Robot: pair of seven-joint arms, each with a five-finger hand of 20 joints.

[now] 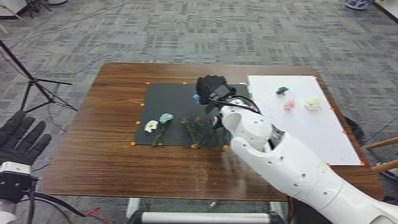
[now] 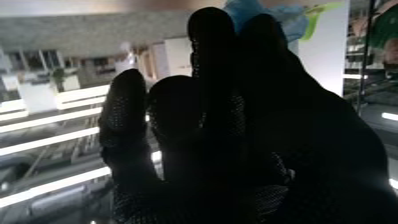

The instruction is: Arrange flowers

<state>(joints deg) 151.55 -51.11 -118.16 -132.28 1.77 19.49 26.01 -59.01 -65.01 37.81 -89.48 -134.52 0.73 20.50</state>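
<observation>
Right hand (image 1: 213,89) over the black mat (image 1: 163,102), fingertips beside a blue flower (image 2: 253,11).
Two other blooms (image 1: 151,126) on the mat; three (image 1: 290,104) on the white board (image 1: 315,132).

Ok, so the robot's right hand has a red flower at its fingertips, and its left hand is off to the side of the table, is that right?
Not quite: the flower at the fingertips of the right hand is light blue, as the right wrist view shows. The left hand is indeed off to the side of the table.
</observation>
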